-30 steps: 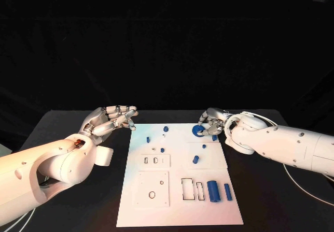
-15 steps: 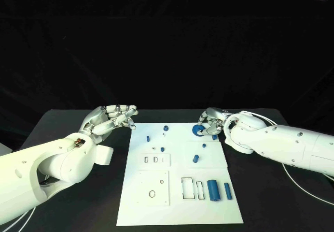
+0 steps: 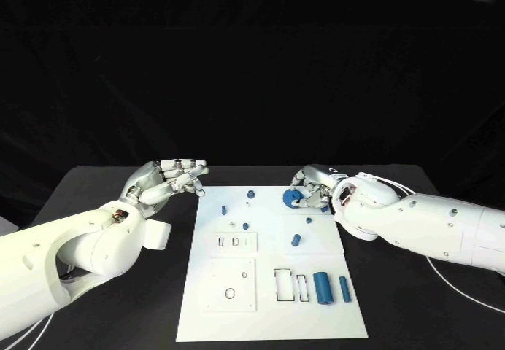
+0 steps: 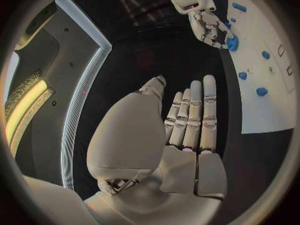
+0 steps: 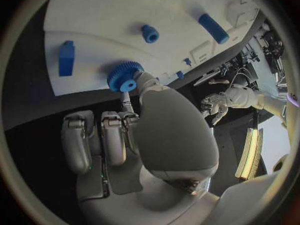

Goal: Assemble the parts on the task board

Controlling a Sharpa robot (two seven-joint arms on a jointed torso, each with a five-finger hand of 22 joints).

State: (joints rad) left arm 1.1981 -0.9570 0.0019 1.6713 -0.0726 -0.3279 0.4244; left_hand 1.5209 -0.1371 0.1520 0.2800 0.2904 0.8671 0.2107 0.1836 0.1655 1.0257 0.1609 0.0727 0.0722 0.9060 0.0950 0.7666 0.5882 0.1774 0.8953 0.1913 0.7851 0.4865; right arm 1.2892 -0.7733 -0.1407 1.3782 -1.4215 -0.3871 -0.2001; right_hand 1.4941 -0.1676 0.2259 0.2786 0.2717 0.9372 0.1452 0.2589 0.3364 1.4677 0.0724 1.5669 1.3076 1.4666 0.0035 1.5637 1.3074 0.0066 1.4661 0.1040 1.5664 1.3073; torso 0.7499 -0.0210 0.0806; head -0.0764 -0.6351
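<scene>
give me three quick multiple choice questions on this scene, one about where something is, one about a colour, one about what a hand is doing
1. Where do the two blue cylinders lie on the task board?
A. near right corner
B. far left corner
C. off the board, on the table

2. What colour is the gear?
A. grey
B. blue
C. red

3. What is the right hand doing?
A. resting open on the bare table
B. holding the gear between its fingertips
C. pressing on the two cylinders

Answers:
1. A, the head view shows them side by side beside the rectangular slots at the board's near right.
2. B, it shows blue with a toothed rim in the right wrist view.
3. B, both the head view and the right wrist view show fingertips closed on the gear at the board's far right, while the left hand holds nothing beside the board.
</scene>
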